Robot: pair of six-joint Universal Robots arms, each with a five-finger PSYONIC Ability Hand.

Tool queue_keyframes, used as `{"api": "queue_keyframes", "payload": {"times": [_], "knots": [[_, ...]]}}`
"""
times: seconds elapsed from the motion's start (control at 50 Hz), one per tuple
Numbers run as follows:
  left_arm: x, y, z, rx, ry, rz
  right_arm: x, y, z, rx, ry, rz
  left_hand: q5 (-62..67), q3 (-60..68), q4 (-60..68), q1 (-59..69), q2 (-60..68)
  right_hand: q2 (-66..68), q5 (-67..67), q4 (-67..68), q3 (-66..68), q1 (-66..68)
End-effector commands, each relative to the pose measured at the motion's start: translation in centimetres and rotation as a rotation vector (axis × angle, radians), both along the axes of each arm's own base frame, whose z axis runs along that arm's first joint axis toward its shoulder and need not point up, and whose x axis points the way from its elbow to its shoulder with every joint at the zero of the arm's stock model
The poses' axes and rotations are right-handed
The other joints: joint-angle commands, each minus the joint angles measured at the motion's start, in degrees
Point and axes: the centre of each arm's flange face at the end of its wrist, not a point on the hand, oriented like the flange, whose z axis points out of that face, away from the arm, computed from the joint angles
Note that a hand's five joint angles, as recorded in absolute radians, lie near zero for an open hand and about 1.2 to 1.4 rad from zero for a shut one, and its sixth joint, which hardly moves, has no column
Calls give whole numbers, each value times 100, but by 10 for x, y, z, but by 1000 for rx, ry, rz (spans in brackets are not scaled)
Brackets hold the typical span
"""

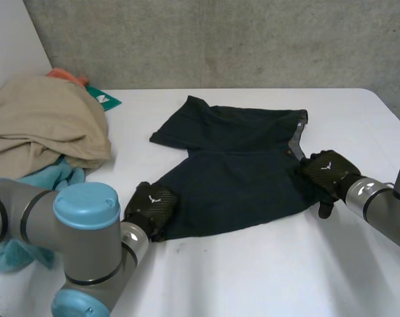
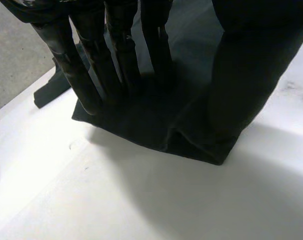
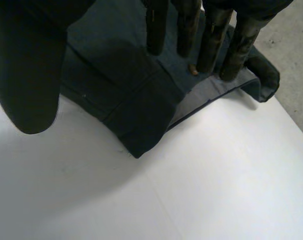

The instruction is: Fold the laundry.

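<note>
The dark navy fabric shorts [image 1: 233, 165] lie flat in the middle of the white worktop [image 1: 266, 277]. My left hand [image 1: 150, 206] rests on their 7 o'clock leg corner, fingers straight, thumb apart. My right hand [image 1: 327, 170] presses straight fingers on the waistband at 3 o'clock, thumb clear. A beige crumpled cloth [image 1: 48, 122] sits at 9 o'clock.

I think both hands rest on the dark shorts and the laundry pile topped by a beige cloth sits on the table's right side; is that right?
No: the head view shows the laundry pile, topped by the beige cloth, on the left side of the table. The left hand and right hand do rest on the dark shorts.
</note>
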Motion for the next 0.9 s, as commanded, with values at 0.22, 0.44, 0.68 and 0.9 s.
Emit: {"api": "queue_keyframes", "payload": {"times": [0.22, 0.44, 0.68, 0.9], "knots": [[-5, -5, -4, 2, -4, -1, 3, -9, -19, 1, 6, 2, 3910, 3866, 3869, 3814, 3865, 4302, 4324, 4325, 4296, 4581], [-3, -8, 21, -61, 24, 36, 2, -10, -10, 4, 4, -11, 3910, 3866, 3869, 3814, 3865, 6181, 6203, 6204, 6175, 6460], [8, 14, 77, -86, 42, 20, -31, 44, 56, 252, 127, -17, 3910, 3866, 3869, 3814, 3865, 6181, 6203, 6204, 6175, 6460], [26, 71, 76, 92, -233, -106, -53, 94, 83, 407, 289, 63, 3910, 3866, 3869, 3814, 3865, 6181, 6203, 6204, 6175, 6460]]}}
